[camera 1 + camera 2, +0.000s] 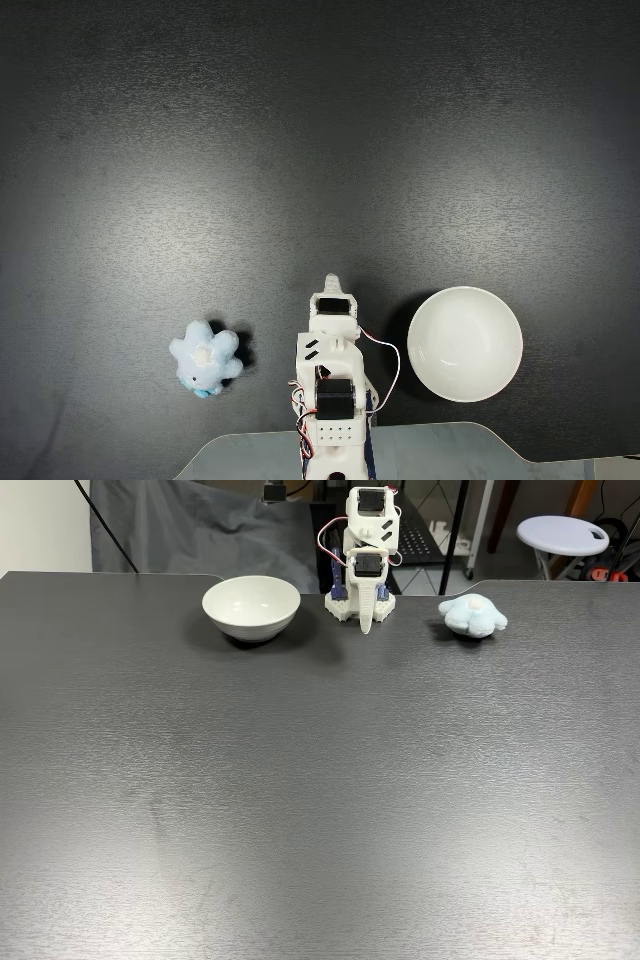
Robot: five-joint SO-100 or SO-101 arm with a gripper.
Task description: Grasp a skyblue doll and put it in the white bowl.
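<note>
The skyblue doll point(206, 360) point(473, 615) lies on the dark table, a pale fluffy plush with stubby limbs. The white bowl point(464, 343) point(251, 606) stands upright and holds nothing. Between them sits the white arm, folded over its base. My gripper point(332, 282) point(366, 628) points down toward the table with its fingers together and nothing held. In the fixed view from above, the doll is to the gripper's left and the bowl to its right; the front fixed view shows them mirrored.
The dark table point(300, 800) stretches wide in front of the arm. Behind the table, in the front fixed view, stand a grey cloth point(190, 525), a white stool point(562, 532) and stand legs.
</note>
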